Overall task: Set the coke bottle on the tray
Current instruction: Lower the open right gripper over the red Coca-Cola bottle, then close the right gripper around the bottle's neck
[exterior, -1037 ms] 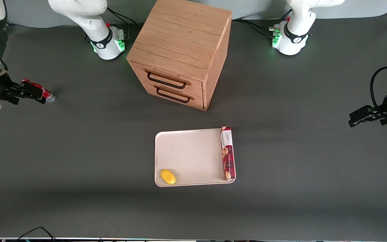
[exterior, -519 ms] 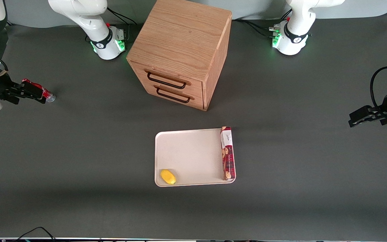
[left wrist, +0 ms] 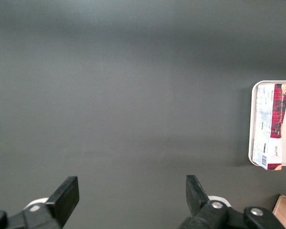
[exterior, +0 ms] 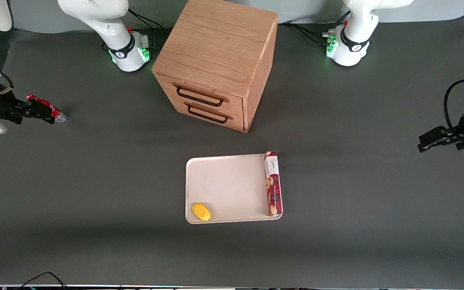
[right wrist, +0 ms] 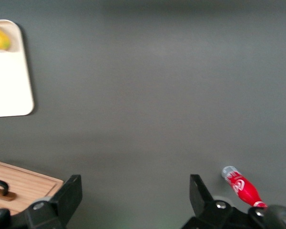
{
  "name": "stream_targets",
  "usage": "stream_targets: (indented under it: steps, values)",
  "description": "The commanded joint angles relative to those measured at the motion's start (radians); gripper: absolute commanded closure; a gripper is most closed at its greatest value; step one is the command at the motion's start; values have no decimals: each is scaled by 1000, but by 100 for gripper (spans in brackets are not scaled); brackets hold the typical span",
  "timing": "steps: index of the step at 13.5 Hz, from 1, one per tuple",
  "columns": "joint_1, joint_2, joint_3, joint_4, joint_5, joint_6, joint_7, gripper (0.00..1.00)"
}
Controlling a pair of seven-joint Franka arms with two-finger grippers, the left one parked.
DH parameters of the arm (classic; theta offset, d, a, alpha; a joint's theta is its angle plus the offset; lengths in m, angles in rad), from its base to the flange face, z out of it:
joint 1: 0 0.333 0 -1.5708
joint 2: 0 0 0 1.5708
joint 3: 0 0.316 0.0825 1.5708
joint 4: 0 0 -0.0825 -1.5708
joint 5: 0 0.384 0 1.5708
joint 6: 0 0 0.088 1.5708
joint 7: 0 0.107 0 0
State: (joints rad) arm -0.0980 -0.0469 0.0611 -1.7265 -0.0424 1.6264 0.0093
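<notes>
The small slim red coke bottle with white script and a silvery-grey base [exterior: 47, 108] lies on its side on the dark grey table mat [exterior: 95, 181], far toward the working arm's end of the table and well apart from the flat off-white rectangular tray with rounded corners [exterior: 224, 185]. The right arm's black two-finger gripper [exterior: 38, 112] hangs above the bottle in the front view, partly covering it, with only the cap end and the grey base showing past the fingers. In the right wrist view the gripper [right wrist: 136, 200] stands spread wide with nothing between its fingertips, and the bottle [right wrist: 240, 185] lies outside the gap, just beside one finger [right wrist: 200, 193] (not between the two). The tray sits nearer to the front camera than the light oak wooden drawer cabinet with two dark handles [exterior: 216, 64]. On the tray, a small yellow lemon-like fruit [exterior: 201, 211] rests in the corner nearest the camera toward the working arm's end, and a long red cookie box [exterior: 272, 183] lies along the short rim toward the parked arm's end.
</notes>
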Motion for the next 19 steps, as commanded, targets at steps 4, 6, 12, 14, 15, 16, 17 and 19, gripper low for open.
stream_targets:
  steps: [4, 6, 12, 14, 15, 16, 17, 19]
  values:
    - [-205, -178, 8, -302, -27, 150, -234, 0]
    - [-297, -238, 8, -427, -27, 237, -337, 0]
    - [-576, -263, -1, -658, 22, 433, -615, 0]
    - [-641, -255, -1, -741, 64, 541, -695, 0]
    - [-664, -255, -1, -763, 67, 564, -704, 0]
    - [-684, -251, -1, -780, 67, 584, -713, 0]
    - [-712, -242, -1, -803, 68, 630, -762, 0]
    - [-746, -200, -1, -826, 105, 679, -819, 0]
